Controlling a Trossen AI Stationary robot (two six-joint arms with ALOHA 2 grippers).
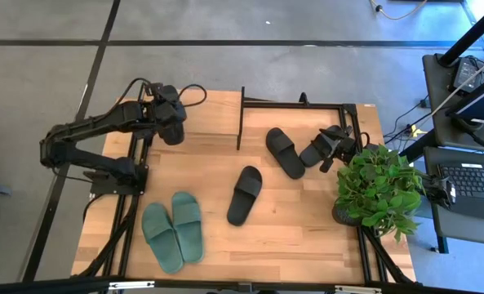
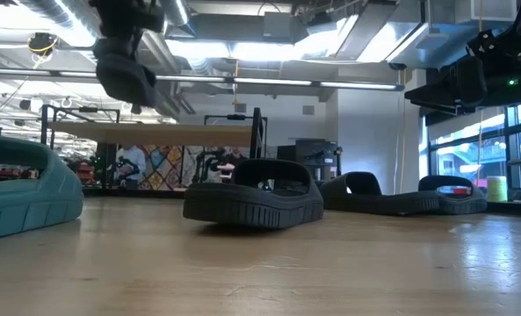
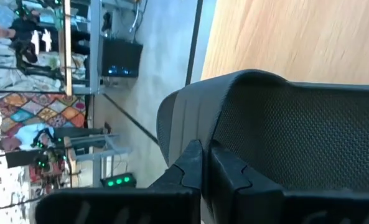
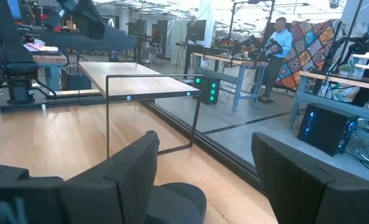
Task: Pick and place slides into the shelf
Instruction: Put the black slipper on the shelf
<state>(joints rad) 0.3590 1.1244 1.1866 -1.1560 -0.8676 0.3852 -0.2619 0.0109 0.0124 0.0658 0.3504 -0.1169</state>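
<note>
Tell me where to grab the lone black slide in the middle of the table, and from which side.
Take the black slide by its wide strap, coming from above. It lies flat, sole down, and the low view shows the strap arching off the footbed, so one finger could likely slip beneath from the heel end. The right tool, open, looks free.

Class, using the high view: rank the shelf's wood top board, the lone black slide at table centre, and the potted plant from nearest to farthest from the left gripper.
1. Shelf's wood top board: beside the left gripper, just to its right.
2. Lone black slide: table centre.
3. Potted plant: the table's right edge.
</note>
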